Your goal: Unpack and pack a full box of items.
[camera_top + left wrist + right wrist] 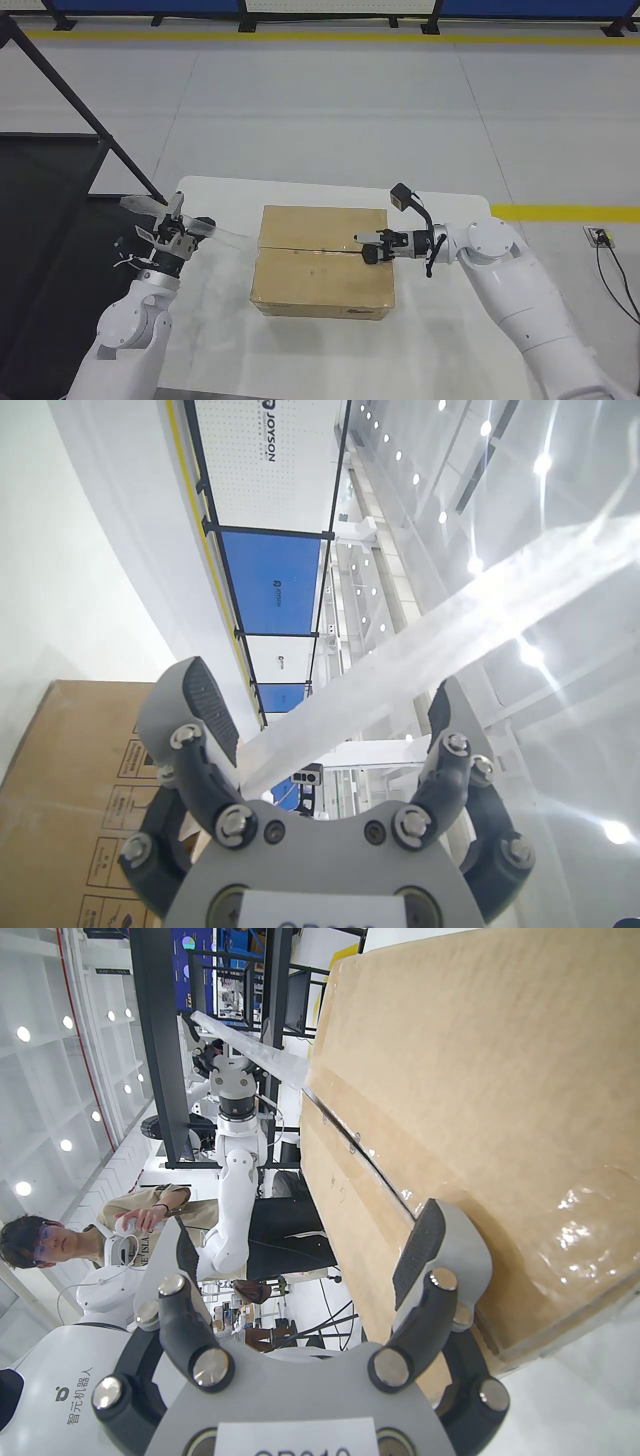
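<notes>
table [215,200]: white, carries the box; both arms reach in over it from opposite ends.

box [322,265]: brown carton, flaps closed, lying between the two grippers. its centre seam [350,1138] runs from one gripper to the other. judged stiff at the edges and corners. the flap panels should give if pressed mid-span. weight unknown; if full, likely too heavy for a one-sided pinch. glossy film near the right gripper's end looks slick, so a poor place to grip.

tape [235,236]: clear strip, lifted off the seam at the end nearest the left gripper. it spans the air from the box edge across to that gripper. judged thin, limp and sticky, and apt to cling to a pad or fold onto itself. take it close to the free end, pinched flat, and pull low along the seam.

left gripper [322,695]: off the box's end, raised, fingers apart. the tape crosses the gap between them and passes by one finger [210,705]. cannot tell whether it is stuck to the pad or just lying against it. no pinch on it.

right gripper [305,1228]: at the opposite end of the seam, fingers apart, nothing held. one finger [425,1248] sits over the box top just beside the seam; contact not certain.

step in hand, judged: unsealing. flaps not yet opened, nothing unpacked.
</notes>
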Motion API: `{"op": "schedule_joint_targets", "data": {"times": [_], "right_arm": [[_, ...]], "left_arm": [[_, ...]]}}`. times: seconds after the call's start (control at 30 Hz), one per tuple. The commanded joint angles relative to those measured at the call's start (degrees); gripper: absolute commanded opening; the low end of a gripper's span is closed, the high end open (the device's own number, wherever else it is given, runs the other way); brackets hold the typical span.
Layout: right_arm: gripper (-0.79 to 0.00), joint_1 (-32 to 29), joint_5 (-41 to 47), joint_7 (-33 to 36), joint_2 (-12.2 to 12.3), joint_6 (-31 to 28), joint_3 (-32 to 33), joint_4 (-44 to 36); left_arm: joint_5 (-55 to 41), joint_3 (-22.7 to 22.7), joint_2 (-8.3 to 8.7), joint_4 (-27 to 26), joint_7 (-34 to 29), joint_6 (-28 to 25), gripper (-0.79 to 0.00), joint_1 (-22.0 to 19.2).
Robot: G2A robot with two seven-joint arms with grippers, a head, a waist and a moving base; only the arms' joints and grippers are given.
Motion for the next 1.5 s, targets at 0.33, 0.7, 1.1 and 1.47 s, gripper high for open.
{"op": "schedule_joint_targets", "data": {"times": [0.33,0.7,1.1,1.47], "right_arm": [[0.000,-2.5,0.1,-3.8,0.5,-0.1,1.4,-3.2],[0.000,-6.9,-2.0,-7.4,2.0,4.0,4.5,-10.4],[0.000,-8.1,-1.6,-6.5,2.6,4.3,5.3,-10.9],[0.000,-10.2,-0.5,-6.4,3.5,2.3,7.3,-11.5]], "left_arm": [[6.3,0.0,-0.01,-9.2,1.5,0.7,0.000,3.3],[8.9,2.0,-0.29,-13.9,0.7,2.7,0.000,2.6],[13.1,8.0,-0.99,-14.7,-0.8,4.8,0.000,-0.4],[15.7,12.7,-1.78,-13.5,-1.4,5.6,0.000,-2.9]]}}
